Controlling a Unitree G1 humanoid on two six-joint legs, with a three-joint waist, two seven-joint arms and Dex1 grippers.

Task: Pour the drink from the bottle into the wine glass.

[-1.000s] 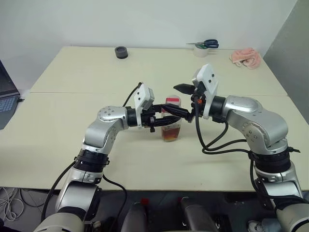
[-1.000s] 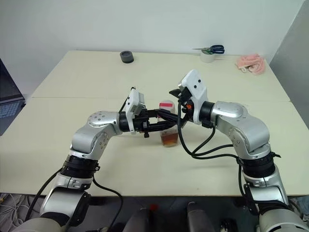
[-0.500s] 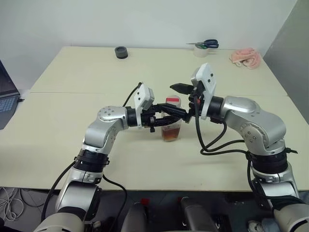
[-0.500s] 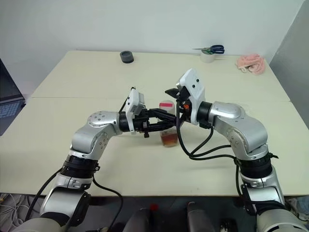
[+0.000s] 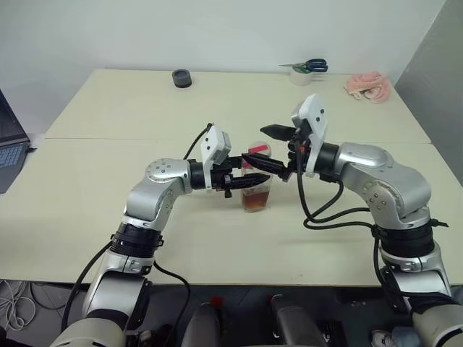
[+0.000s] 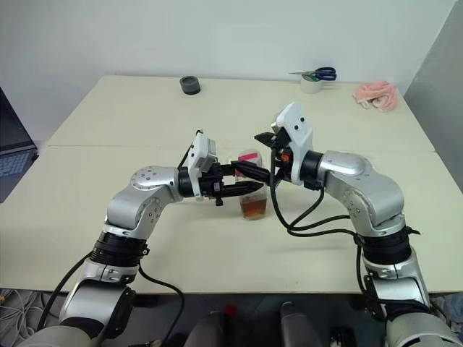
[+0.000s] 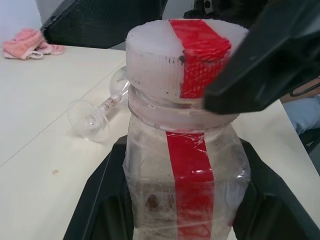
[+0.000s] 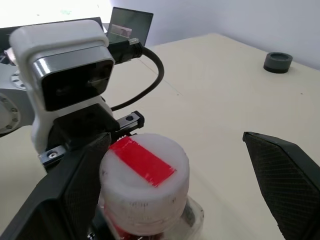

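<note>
Bottle (image 5: 256, 189) clamped in left end effector (image 5: 255, 181), right end effector (image 5: 278, 152) spread wide around its cap (image 8: 144, 179)

Bottle (image 7: 185, 150) upright, capped, amber drink (image 5: 255, 201) low inside; wine glass (image 7: 97, 112) lying sideways on table.

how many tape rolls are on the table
2: a dark roll near the far edge toward the left, and a white roll near the far edge toward the right, with blue-handled scissors resting on top of it.
</note>
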